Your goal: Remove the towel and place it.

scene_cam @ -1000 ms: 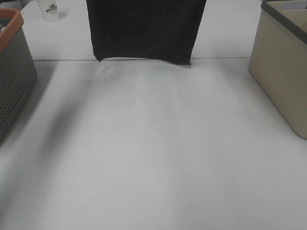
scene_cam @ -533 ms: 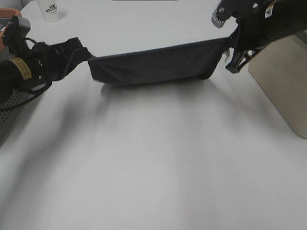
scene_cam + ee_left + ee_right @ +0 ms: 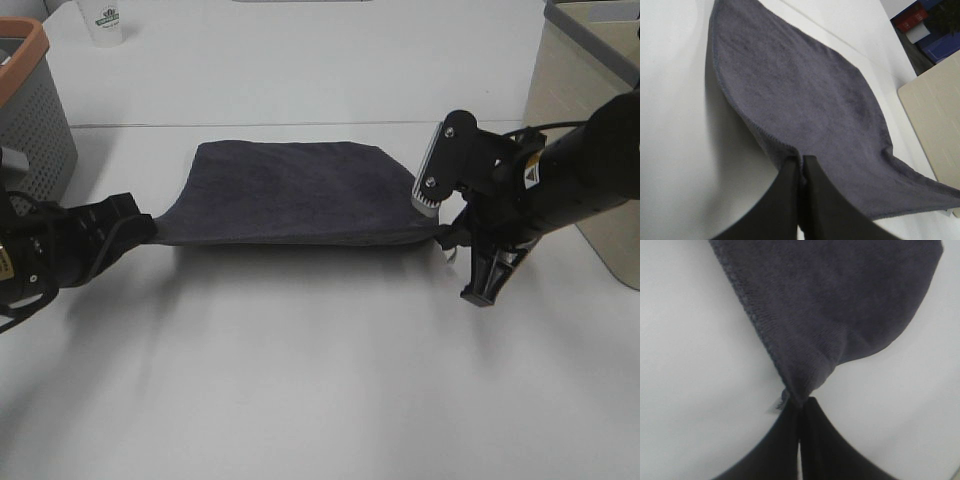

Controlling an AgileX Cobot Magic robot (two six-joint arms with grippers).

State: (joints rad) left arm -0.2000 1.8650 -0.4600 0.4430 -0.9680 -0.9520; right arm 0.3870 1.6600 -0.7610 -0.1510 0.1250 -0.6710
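placing step: the dark charcoal-grey terry towel (image 3: 290, 190) lies mostly flat toward the white counter's (image 3: 320, 380) far edge, its near corners slightly raised, pinched in the closed left gripper (image 3: 799, 165) and right gripper (image 3: 801, 407). next, i judge: lower, release, lift clear. the grey perforated basket (image 3: 35, 110) at the left edge and the beige bin (image 3: 580, 150) at the right edge stand apart; nothing obstructs.

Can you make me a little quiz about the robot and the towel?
1. True or false: only the left gripper holds the towel.
2. What stands at the far left of the table? A) a cup B) a bottle C) a bowl
3. Fill in: the grey basket has an ____ rim.
Key: 1 false, the right gripper pinches it too; 2 A; 3 orange.
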